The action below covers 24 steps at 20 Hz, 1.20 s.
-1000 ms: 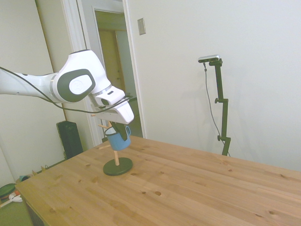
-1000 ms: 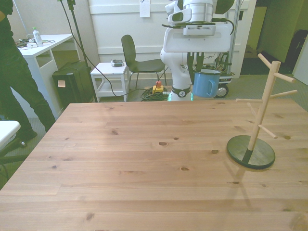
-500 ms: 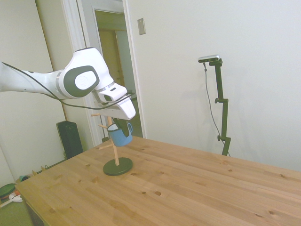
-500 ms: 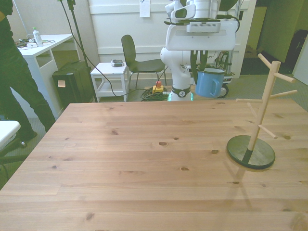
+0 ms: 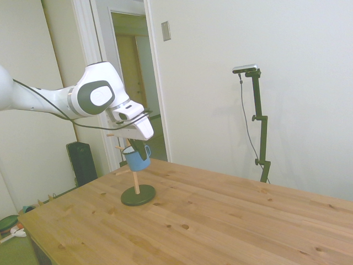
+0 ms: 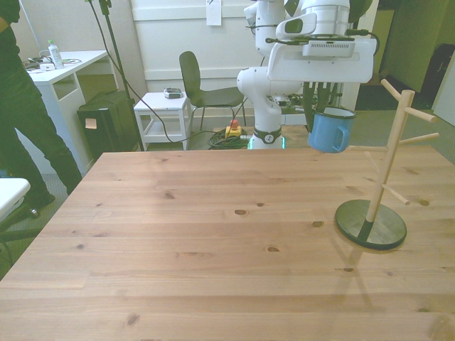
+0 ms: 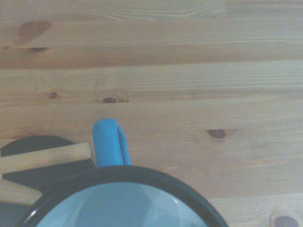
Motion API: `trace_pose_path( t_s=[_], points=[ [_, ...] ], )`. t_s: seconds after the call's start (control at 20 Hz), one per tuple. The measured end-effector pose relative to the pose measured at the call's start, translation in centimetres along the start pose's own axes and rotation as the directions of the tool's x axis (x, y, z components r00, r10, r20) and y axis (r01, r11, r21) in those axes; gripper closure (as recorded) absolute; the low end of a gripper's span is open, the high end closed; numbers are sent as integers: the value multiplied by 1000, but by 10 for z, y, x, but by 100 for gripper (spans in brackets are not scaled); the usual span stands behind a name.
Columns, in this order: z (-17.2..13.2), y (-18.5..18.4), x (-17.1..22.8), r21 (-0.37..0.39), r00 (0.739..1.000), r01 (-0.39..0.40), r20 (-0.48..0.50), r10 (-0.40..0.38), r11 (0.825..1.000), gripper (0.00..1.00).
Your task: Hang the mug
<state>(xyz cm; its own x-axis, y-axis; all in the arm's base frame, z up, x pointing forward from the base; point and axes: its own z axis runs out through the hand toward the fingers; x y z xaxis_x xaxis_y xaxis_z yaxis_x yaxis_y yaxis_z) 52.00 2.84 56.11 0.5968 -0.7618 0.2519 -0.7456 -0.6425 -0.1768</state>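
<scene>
One mug (image 6: 330,133), one wooden peg stand (image 6: 378,186) (dark round base), one chair (image 6: 201,87), one person (image 6: 25,106).

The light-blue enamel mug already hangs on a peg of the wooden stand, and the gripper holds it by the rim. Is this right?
Not quite. The front view shows the light-blue enamel mug in the air beside the wooden stand, on no peg. The gripper does hold it by the rim.
</scene>
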Motion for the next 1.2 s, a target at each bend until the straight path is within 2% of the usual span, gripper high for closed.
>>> trace_pose_path(
  t_s=[0.8,0.85,1.2],
  points=[
    [27,-19,-20,-45,1000,4,-6,-5,999,100],
    [30,-20,-21,-47,1000,3,-5,-3,999,0],
    [34,-22,-24,-52,1000,-1,1,1,999,0]
  ],
)
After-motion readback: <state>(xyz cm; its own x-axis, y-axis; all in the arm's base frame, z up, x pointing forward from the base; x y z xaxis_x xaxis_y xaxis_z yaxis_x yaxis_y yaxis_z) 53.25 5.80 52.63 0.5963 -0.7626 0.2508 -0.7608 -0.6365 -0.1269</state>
